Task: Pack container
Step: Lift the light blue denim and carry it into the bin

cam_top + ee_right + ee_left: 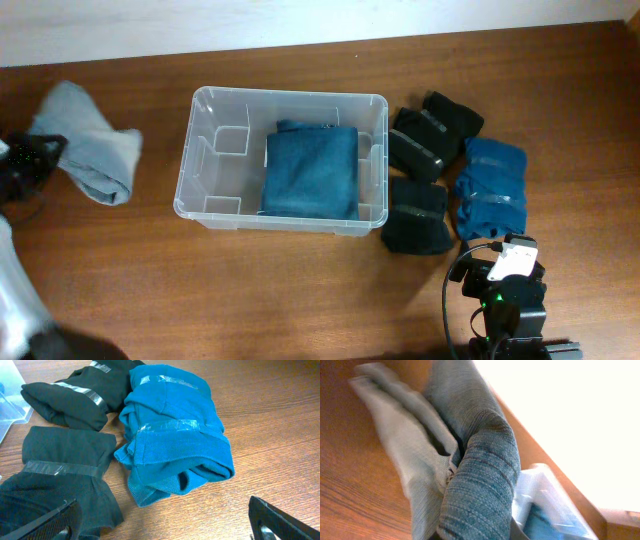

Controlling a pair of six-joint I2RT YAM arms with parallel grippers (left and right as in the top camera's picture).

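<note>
The clear plastic container [290, 96] stands mid-table with a folded blue garment [312, 172] lying in its right half. Its corner also shows in the left wrist view [546, 494]. My left gripper [38, 156] is at the far left, shut on a grey-blue garment [95, 152] that fills the left wrist view [475, 475] and hides the jaws. My right gripper [165, 527] is open and empty, low over the table just in front of a taped blue garment [175, 435], right of the container [492, 190].
Two folded black garments lie between the container and the blue one [448, 115] [415, 152] [415, 218]; both show in the right wrist view [65, 395] [60, 470]. The table's far edge meets a white wall.
</note>
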